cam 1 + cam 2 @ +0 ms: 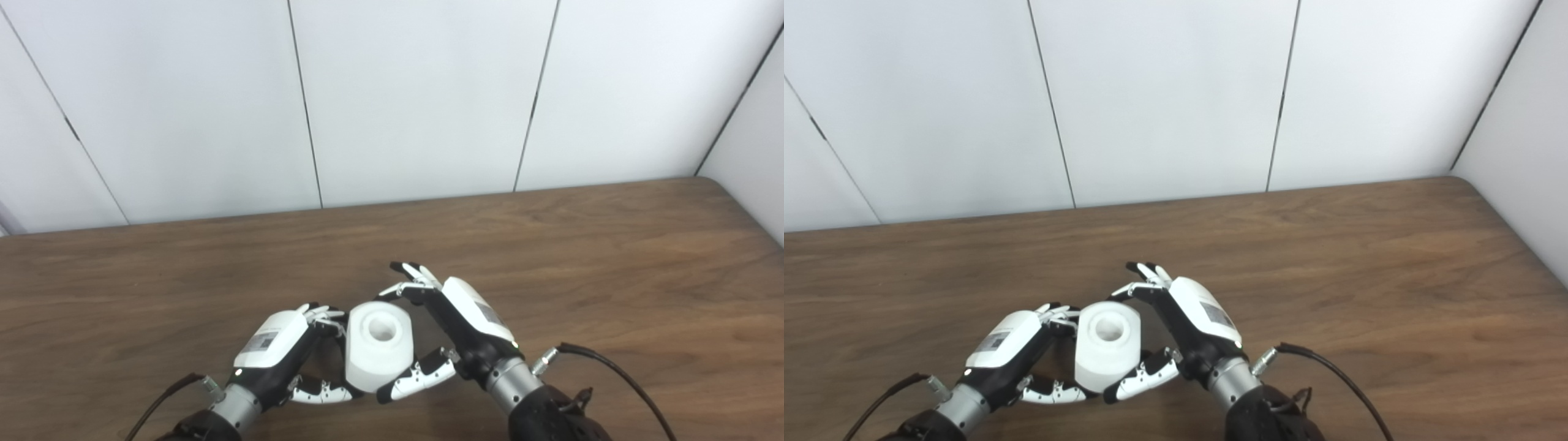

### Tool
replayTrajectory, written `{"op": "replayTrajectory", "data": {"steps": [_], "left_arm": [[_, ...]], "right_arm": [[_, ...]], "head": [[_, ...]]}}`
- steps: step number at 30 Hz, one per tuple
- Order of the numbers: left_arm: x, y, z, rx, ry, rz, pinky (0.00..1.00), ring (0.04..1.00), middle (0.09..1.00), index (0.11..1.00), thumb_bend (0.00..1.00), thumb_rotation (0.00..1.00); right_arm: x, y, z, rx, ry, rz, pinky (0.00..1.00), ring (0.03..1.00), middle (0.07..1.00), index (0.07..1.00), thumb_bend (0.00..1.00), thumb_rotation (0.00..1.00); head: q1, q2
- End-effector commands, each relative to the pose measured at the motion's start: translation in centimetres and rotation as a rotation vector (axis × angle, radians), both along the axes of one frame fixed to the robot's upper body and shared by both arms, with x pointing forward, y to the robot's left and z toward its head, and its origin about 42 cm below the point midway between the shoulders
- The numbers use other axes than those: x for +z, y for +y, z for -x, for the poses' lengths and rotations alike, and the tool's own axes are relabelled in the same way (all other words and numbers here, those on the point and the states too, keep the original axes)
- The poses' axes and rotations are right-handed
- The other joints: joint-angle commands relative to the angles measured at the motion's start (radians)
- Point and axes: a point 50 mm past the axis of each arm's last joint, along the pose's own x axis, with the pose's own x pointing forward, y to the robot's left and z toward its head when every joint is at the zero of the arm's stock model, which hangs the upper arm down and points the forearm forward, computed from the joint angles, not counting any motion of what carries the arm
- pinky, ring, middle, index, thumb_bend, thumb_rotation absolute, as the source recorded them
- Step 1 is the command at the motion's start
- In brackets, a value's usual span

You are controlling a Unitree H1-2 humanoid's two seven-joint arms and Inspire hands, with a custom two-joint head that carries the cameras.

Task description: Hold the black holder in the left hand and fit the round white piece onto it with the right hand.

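White and cylindrical, the round white piece (378,346) stands between your two hands, low and central over the wooden table (612,257), its bore facing up and slightly toward the camera. Its long axis runs near upright, leaning a little away from you. The left hand (278,349) closes against its left flank, thumb curled under the base. The right hand (456,331) cups the right flank, thumb touching low, upper fingers (411,277) spread and clear above the rim. The black holder is not discernible; it may be hidden behind the piece. Judgement: both hands are equally near, so seating depends on pressing down along that axis.
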Motion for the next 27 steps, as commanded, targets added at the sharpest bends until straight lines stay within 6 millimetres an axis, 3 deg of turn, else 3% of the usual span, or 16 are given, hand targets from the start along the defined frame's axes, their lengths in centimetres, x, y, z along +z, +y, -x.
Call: {"op": "replayTrajectory", "data": {"steps": [1,11,18,27], "left_arm": [[0.5,-0.4,-0.3,-0.026,-0.038,-0.013,0.97,0.905,0.842,0.482,0.52,0.04],[0.8,-0.5,-0.2,-0.026,-0.044,-0.002,0.93,0.9,0.839,0.482,0.52,0.04],[1.0,-0.5,-0.2,-0.021,-0.028,-0.014,0.98,0.912,0.847,0.482,0.52,0.04],[1.1,-0.6,-0.2,-0.023,-0.026,-0.01,0.97,0.91,0.848,0.482,0.52,0.04]], "right_arm": [[1.3,0.7,-0.3,0.011,-0.089,-0.013,0.85,1.0,0.958,0.478,0.51,0.14],[1.3,0.4,-0.7,0.004,-0.093,-0.002,0.86,1.0,0.962,0.479,0.51,0.14],[1.6,0.1,-0.6,0.011,-0.109,0.001,0.86,1.0,0.96,0.478,0.51,0.14],[2.4,-0.2,-0.5,0.023,-0.134,-0.01,0.84,1.0,0.958,0.478,0.51,0.14]], "head": [[-0.001,0.001],[-0.01,0.009],[-0.019,0.009],[-0.027,0.011]]}}
